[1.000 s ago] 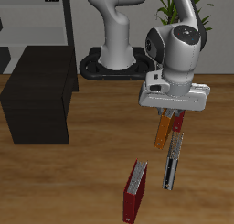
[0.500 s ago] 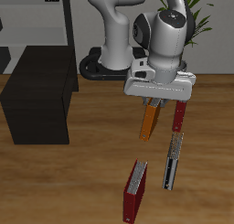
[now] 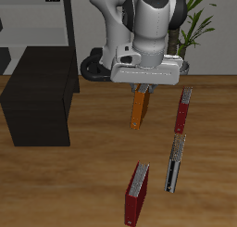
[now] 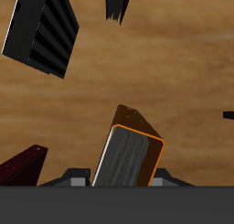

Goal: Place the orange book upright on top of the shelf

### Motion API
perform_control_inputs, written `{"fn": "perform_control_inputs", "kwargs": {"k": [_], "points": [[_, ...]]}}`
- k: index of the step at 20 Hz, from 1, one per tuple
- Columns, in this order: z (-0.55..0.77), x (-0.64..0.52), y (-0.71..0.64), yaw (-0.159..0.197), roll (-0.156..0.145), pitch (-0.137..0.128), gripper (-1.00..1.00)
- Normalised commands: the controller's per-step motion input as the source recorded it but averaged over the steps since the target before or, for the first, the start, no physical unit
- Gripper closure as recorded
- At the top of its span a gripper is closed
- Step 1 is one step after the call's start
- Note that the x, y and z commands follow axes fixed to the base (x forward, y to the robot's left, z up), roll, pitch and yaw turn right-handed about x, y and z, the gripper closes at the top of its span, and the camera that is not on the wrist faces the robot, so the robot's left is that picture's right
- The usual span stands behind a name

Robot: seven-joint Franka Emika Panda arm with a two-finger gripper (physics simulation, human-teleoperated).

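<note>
My gripper (image 3: 144,85) is shut on the orange book (image 3: 139,107), which hangs from it upright and slightly tilted, lifted clear of the wooden table. In the wrist view the orange book (image 4: 129,150) shows its orange cover edge and pale pages between my jaws. The shelf (image 3: 39,94) is a matte black low box at the table's side, some way from the book; it also shows in the wrist view (image 4: 44,31). The fingertips show below the gripper body in the exterior view.
A dark red book (image 3: 137,195) stands near the table's front edge, a black-and-grey book (image 3: 174,162) lies beside it, and another dark red book (image 3: 183,109) lies farther back. A grey open-frame shelving unit (image 3: 46,22) stands behind the shelf. The robot base (image 3: 116,59) is at the back.
My gripper has carried the orange book up and sideways toward the shelf, away from the books on the table. The other books have not moved.
</note>
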Motion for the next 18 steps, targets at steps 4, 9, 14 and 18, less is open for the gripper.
{"fn": "perform_control_inputs", "kwargs": {"k": [4,9,14,18], "points": [[0.39,-0.24,-0.42,0.03,0.078,0.073,1.0],[0.38,-0.2,-0.38,0.045,0.063,0.024,1.0],[0.5,-0.21,-0.48,0.037,0.064,0.022,1.0],[0.33,-0.16,-0.35,0.032,0.024,-0.01,1.0]]}}
